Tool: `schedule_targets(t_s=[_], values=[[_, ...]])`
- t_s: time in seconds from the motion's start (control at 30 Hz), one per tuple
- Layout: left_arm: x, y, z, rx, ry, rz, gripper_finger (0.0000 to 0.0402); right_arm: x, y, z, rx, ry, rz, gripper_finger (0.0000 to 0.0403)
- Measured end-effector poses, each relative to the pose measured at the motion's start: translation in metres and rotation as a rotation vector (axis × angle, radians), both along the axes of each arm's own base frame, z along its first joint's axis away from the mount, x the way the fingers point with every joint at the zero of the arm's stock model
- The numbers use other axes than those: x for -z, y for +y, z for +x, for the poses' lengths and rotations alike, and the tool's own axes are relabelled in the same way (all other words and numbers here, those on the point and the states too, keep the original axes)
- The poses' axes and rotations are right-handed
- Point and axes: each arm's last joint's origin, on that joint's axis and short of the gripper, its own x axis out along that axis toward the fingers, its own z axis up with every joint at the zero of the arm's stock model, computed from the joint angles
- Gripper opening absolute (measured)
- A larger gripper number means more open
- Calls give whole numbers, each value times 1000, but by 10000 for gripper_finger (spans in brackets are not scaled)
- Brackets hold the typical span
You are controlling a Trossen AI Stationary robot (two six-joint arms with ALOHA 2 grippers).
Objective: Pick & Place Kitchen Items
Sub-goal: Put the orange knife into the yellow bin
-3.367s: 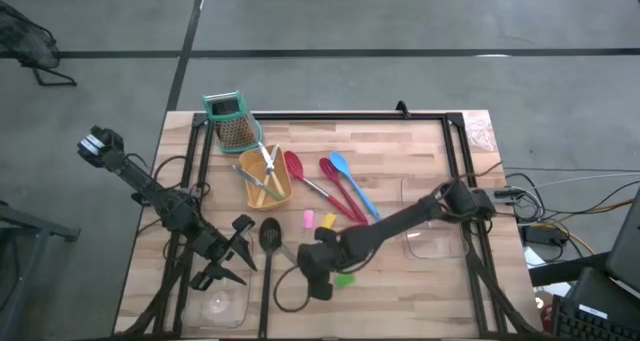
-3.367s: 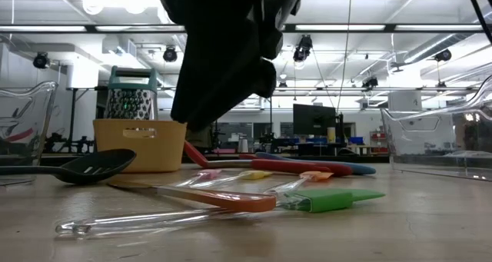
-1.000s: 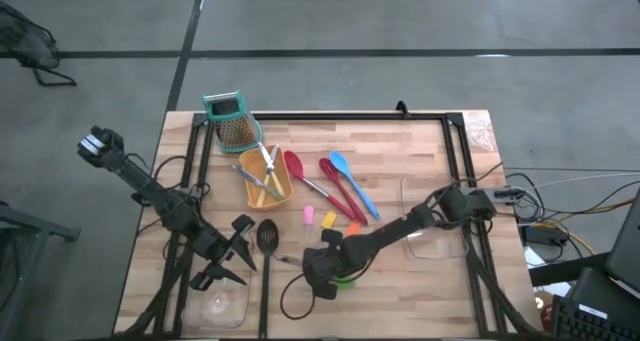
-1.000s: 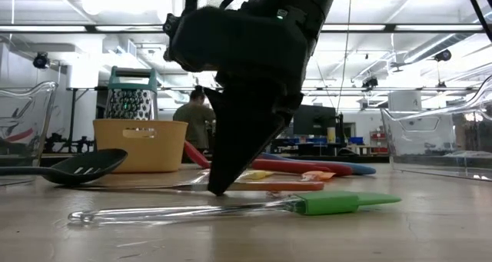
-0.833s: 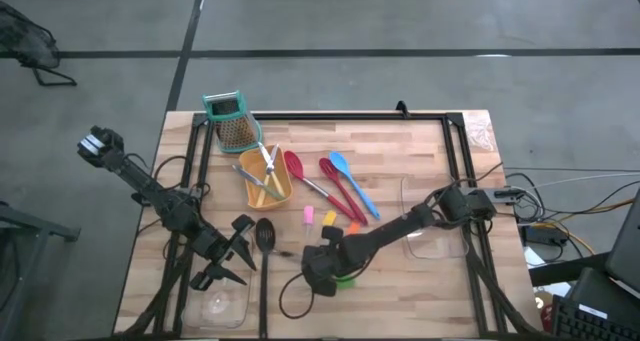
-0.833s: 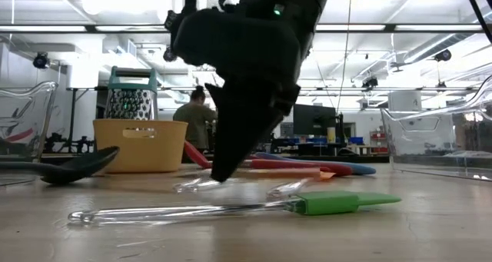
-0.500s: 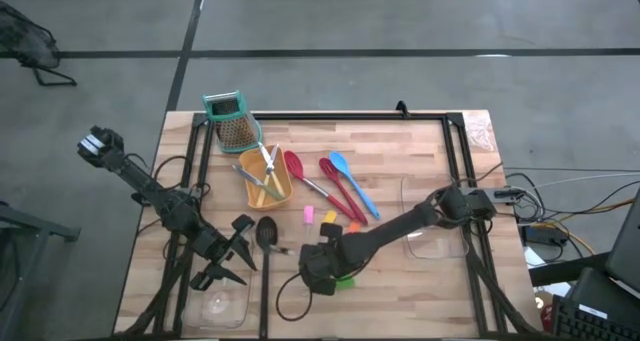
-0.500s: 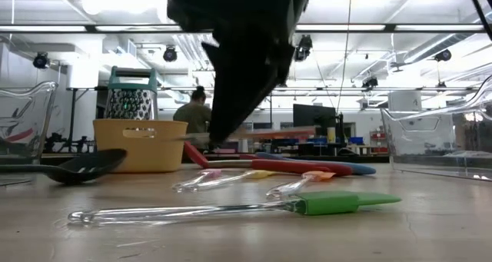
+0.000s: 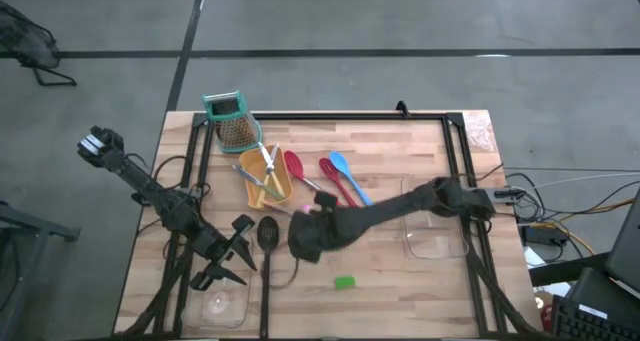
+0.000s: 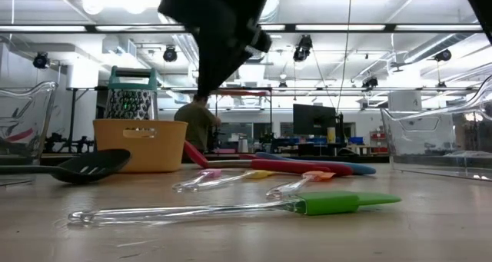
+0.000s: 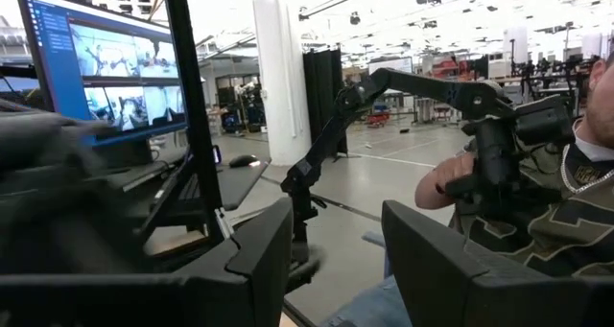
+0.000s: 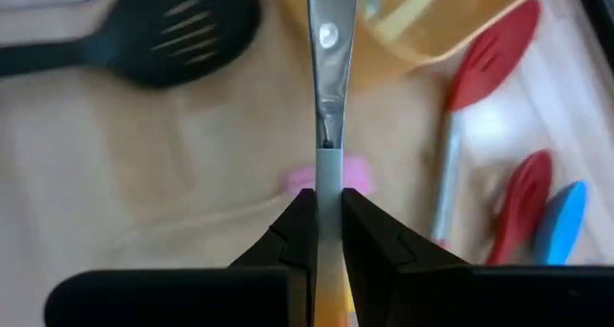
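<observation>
Fingers of the right gripper (image 12: 329,226) were clamped tight on a small metal-bladed tool (image 12: 327,68), orange at the handle end, blade pointing forward out of the jaws. From overhead, that arm reached across mid-table with the gripper (image 9: 303,236) raised off the wood, near the yellow tray (image 9: 268,184), which already held a few utensils. Blade ran past the tray's near edge and out of the top of the wrist view, black slotted spoon (image 12: 158,35) off to one side, pink-tipped tool (image 12: 360,176) on the table beneath. Left gripper (image 11: 336,255) sat parked near the front-left corner, fingers apart, nothing between them, looking out at the room and a seated person. Read it as the carry step: item lifted, mid-transfer toward the yellow tray. Next move probably needed the blade brought fully over the tray opening, then lowered before letting go, since the tool was long and thin and might tip over the rim or catch on utensils already inside. Remaining on the table: red spoons (image 9: 338,177), blue spoon (image 9: 345,173), green-tipped tool (image 10: 231,210) near the front, yellow- and orange-tipped ones (image 10: 296,184) behind it in the low view. Teal-topped grater (image 9: 232,121) stood behind the tray, clear trays (image 9: 432,243) at either side. Task looked well short of done.
</observation>
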Motion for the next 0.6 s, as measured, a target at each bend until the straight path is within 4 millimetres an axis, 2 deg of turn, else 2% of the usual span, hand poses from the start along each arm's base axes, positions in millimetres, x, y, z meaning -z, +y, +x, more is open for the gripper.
schedule_targets(t_s=[0.2,0.37,0.6], values=[[0,0,0,2,8,-9,170,-4,-56,21,14,-76,86,29],[0,0,0,3,10,-9,170,-13,-96,40,-47,-235,226,29],[0,0,0,4,10,-10,170,-18,-155,47,65,-379,300,29]])
